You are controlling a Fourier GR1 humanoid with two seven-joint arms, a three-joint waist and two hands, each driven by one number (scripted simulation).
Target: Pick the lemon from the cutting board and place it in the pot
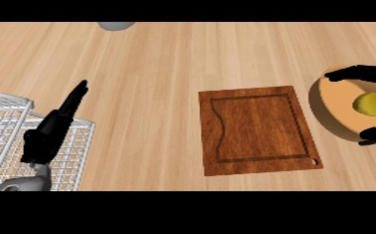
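Already the lemon (366,103) lies inside the pot (334,109), a round tan vessel at the right edge of the view, partly cut off by that edge. The fruit shows yellow-green against the pot's pale inner floor, near its right side. Black shapes of the right hand (352,73) show at the pot's upper rim, and another dark bit sits at the lower rim near the view's edge; most of this hand is out of view, so I cannot tell whether its fingers are spread or curled, nor whether they touch the lemon.

Just left of the pot lies the cutting board (257,130), dark reddish wood with a groove running round its face and a small hole at its lower right corner. Nothing rests on it. It lies flat on the light wooden counter (161,68).

Well apart, at the lower left, the left hand (50,131) rests with its fingers straight and pressed together, pointing up and to the right. It sits above a white wire rack (73,153). A grey rounded object (116,25) peeks in at the top edge.
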